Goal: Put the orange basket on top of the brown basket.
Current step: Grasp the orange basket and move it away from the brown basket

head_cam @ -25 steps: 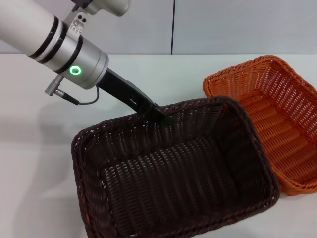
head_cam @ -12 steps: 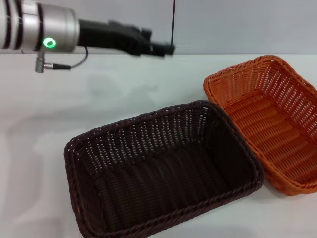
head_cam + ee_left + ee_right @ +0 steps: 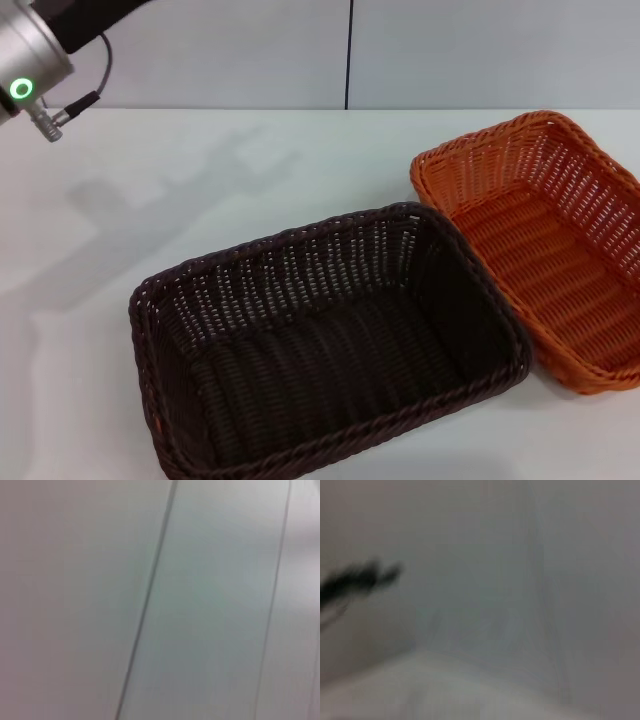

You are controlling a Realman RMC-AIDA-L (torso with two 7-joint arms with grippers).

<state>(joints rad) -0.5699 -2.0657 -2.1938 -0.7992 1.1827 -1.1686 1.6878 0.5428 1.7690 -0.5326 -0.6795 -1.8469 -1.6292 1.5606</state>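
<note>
The brown basket (image 3: 330,345) sits on the white table at the front centre, empty. The orange basket (image 3: 545,235) sits on the table at its right, its near left corner touching the brown basket's far right corner. Only the wrist of my left arm (image 3: 25,60) shows at the far left, raised high; its gripper is out of view. My right arm and gripper are out of view. The wrist views show blurred wall, the right one also a dark blurred shape and the white table's edge.
The white table (image 3: 200,180) stretches to the back, where it meets a grey wall with a dark vertical seam (image 3: 350,50). The left arm's shadow falls on the table at the left.
My left gripper let go of the brown basket's far rim. The arm rose and swung left out of view. The brown basket settled flat on the table.
</note>
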